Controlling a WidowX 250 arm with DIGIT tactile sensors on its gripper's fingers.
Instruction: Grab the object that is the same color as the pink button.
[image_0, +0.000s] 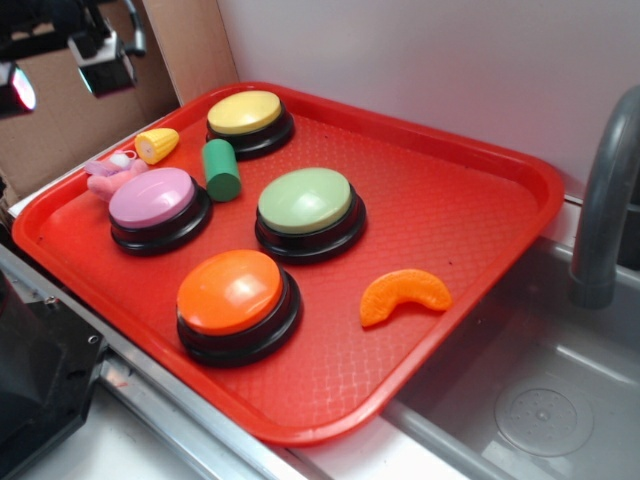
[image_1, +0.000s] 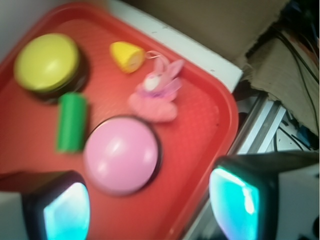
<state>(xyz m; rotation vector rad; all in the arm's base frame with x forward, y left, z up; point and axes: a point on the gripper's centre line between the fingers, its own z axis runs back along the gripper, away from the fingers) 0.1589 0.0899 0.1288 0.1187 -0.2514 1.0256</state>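
The object, a small pink toy (image_0: 112, 175) with ear-like prongs and a whitish spot, lies on the red tray (image_0: 450, 200) at its left edge. It touches the far-left side of the pink button (image_0: 155, 200). In the wrist view the pink toy (image_1: 157, 92) lies just beyond the pink button (image_1: 121, 152), near the tray's rim (image_1: 222, 107). My gripper (image_1: 152, 207) hovers above the tray's left edge, open, with nothing between its fingers. In the exterior view the gripper (image_0: 60, 75) hangs high at the upper left, well above the toy.
A yellow corn piece (image_0: 157, 145) and a green cylinder (image_0: 221, 170) lie close to the toy. Yellow (image_0: 245, 113), green (image_0: 305, 200) and orange (image_0: 232, 292) buttons and an orange slice (image_0: 404, 295) share the tray. A sink (image_0: 540, 400) with a faucet (image_0: 605, 200) lies to the right.
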